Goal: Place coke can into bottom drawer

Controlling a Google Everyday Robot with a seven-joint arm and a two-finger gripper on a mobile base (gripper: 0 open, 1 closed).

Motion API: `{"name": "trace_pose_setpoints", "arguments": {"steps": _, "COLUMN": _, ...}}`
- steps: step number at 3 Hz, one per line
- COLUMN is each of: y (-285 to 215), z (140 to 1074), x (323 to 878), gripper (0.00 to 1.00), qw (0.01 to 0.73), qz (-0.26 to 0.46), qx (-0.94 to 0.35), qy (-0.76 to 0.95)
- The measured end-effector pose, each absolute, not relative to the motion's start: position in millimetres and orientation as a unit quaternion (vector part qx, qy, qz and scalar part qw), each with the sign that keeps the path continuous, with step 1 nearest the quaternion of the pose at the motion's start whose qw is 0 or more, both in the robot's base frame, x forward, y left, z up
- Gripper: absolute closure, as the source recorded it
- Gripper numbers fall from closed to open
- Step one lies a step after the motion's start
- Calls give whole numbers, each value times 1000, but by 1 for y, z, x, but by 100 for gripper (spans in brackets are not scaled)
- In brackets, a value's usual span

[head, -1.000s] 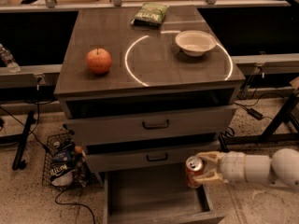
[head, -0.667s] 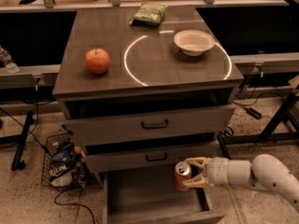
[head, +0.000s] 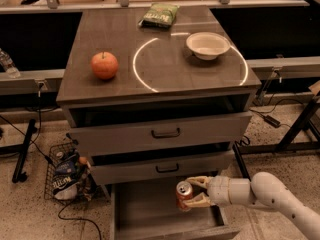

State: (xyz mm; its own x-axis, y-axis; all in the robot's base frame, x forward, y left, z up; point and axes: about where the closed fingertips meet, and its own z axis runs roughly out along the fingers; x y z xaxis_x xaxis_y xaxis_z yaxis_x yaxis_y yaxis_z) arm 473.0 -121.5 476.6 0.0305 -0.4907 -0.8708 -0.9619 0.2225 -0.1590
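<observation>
One wide grey wood-grain bottom drawer (head: 145, 211) stood pulled out. Small red coke can with silver top (head: 183, 195) hung over its right half: light, thin-walled, slick, probably dents, so a mid-body side grip suited it. White two-finger gripper (head: 193, 192) clamped it there. Grey middle drawer front (head: 165, 168) sat close above, right wall near — open room lay leftward.

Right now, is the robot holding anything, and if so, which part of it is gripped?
Yes: the gripper holds the coke can by its sides, one finger on each side of the body, above the open bottom drawer.
</observation>
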Motion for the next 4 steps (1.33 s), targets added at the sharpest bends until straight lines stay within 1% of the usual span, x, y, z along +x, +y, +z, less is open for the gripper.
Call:
{"name": "trace_pose_setpoints", "arguments": {"steps": 1, "y": -103, "z": 442, "x": 481, "gripper": 100, "qw": 458, "qz": 280, "qx": -551, "qy": 639}}
{"name": "trace_pose_setpoints", "arguments": {"steps": 2, "y": -79, "z": 385, "x": 498, "gripper": 100, "qw": 468, "qz": 286, "qx": -539, "qy": 640}}
{"name": "trace_pose_setpoints", "arguments": {"steps": 4, "y": -44, "z": 300, "x": 526, "gripper": 100, "qw": 469, "qz": 249, "qx": -550, "qy": 645}}
